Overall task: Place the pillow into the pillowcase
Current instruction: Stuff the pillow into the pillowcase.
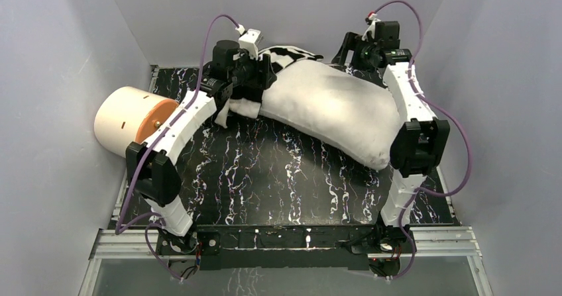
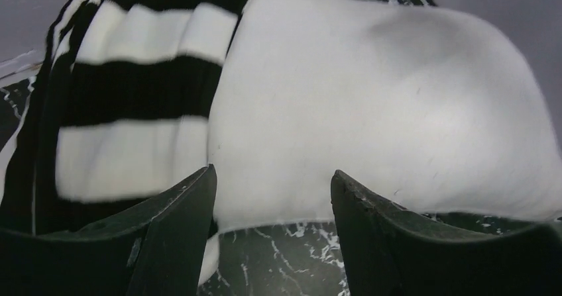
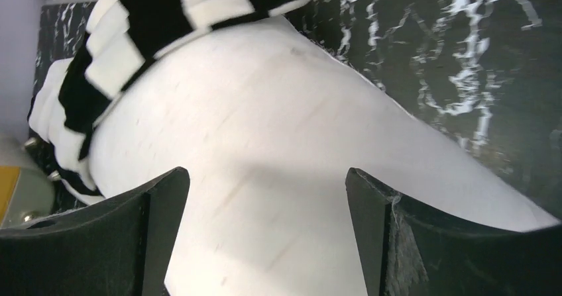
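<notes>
Bulging white pillow (image 1: 331, 107), striped pillowcase (image 1: 285, 56) bunched at its end; left claw (image 2: 274, 172), right claw (image 3: 266, 171) gaping empty.

White left arm (image 1: 186, 118) and right arm (image 1: 405, 92), black joints, looping purple cables, black wedge jaws.

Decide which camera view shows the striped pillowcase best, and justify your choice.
The left wrist view: the pillowcase fills its left side, broad stripes clear, bunched against the pillow. The right wrist view shows a gathered striped band across its upper left; the top view shows only a small patch behind the pillow.
</notes>
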